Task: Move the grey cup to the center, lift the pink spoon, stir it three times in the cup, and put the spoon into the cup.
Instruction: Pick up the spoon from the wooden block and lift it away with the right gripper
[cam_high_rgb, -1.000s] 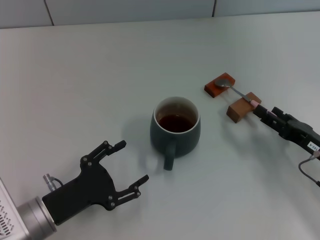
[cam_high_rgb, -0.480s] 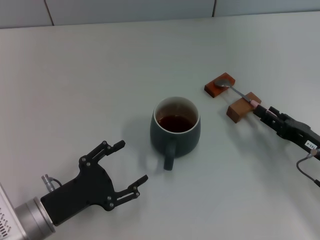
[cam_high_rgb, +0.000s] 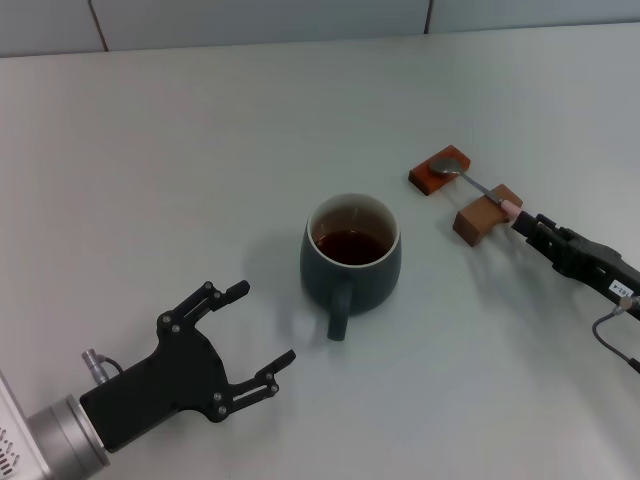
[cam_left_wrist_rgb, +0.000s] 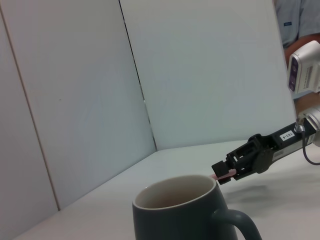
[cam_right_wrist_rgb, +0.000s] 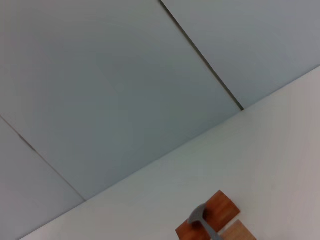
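A: What has moved since a second ago?
B: Very little. The left end effector (cam_high_rgb: 262, 324) has stayed where it was, and the right end effector (cam_high_rgb: 524, 224) has crept slightly along the spoon's handle. The cup and the blocks lie as they did.

A: Where is the grey cup (cam_high_rgb: 350, 258) now?
B: Near the middle of the bench, upright, its loop handle pointing toward the robot. Dark reddish-brown liquid sits inside against the pale inner wall. In the left wrist view the cup (cam_left_wrist_rgb: 180, 212) fills the lower part, handle to one side.

A: And the pink spoon (cam_high_rgb: 478, 187)?
B: To the right of the cup, well apart from it. Its silver bowl rests on the redder wooden block (cam_high_rgb: 437, 172), and its neck lies across the paler wooden block (cam_high_rgb: 484, 214) just beside. Only a short bit of pink handle shows past that block.

A: What is the right end effector doing?
B: Its tip is at the pink end of the handle, low over the bench. From the left wrist view the right end effector (cam_left_wrist_rgb: 223, 174) has a sliver of pink between its fingertips, and it is still closing on the handle.

A: And the left one?
B: It hovers near the bench to the left of the cup, fingers spread wide, holding nothing, clear of the cup handle
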